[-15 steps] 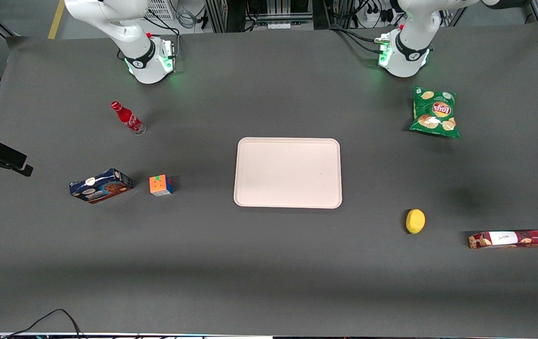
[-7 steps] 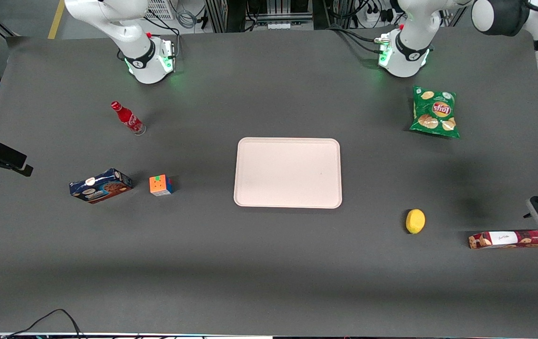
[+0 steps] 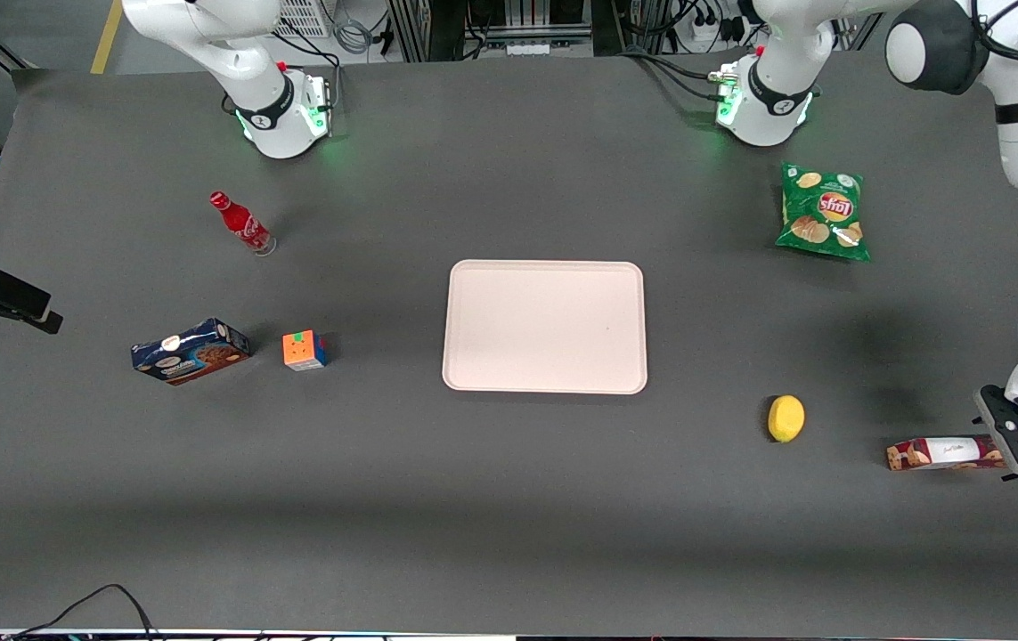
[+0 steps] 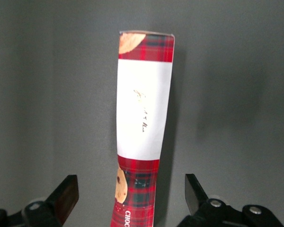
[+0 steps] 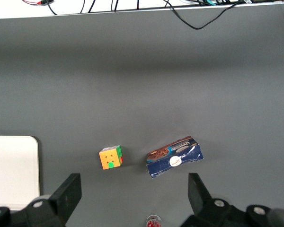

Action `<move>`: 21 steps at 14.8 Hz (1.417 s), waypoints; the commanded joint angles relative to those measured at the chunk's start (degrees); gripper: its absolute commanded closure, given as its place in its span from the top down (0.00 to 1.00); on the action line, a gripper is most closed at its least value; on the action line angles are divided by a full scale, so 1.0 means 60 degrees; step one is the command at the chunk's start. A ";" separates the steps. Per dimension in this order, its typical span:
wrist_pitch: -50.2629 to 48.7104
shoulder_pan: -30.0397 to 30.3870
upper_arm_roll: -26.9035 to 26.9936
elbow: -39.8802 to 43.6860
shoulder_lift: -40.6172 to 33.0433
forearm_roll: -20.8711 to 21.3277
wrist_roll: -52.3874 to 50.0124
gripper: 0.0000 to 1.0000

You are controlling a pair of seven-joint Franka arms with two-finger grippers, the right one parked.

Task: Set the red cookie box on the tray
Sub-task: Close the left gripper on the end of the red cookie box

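Long slim dark-red tartan cookie box (image 3: 943, 453) lies flat on dark grey table (image 3: 509, 499), nearest front camera. Gripper (image 4: 131, 201) above its end, fingers spread wide, box between, not touching. Yellow lemon (image 3: 785, 418) nearby. Big pale pinkish-beige plastic tray (image 3: 545, 326) farther back, toward parked arm's end.
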 commanded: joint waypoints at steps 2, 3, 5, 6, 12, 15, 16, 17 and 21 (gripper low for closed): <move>-0.0048 0.0364 -0.0249 0.0516 0.0464 -0.0256 0.0419 1.00; -0.0004 0.0364 -0.0264 0.0517 0.0523 -0.0387 0.0419 1.00; 0.0244 0.0364 -0.0322 0.0532 0.0655 -0.0505 0.0419 1.00; 0.0245 0.0364 -0.0323 0.0517 0.0670 -0.0534 0.0419 1.00; 0.0260 0.0350 -0.0323 0.0517 0.0743 -0.0549 0.0375 0.29; 0.0260 0.0350 -0.0323 0.0517 0.0728 -0.0797 0.0360 0.07; 0.0260 0.0364 -0.0323 0.0503 0.0728 -0.0856 0.0346 0.02; 0.0231 0.0364 -0.0323 0.0502 0.0714 -0.0872 0.0317 0.00; 0.0026 0.0350 -0.0308 0.0444 0.0334 -0.0813 -0.0341 0.00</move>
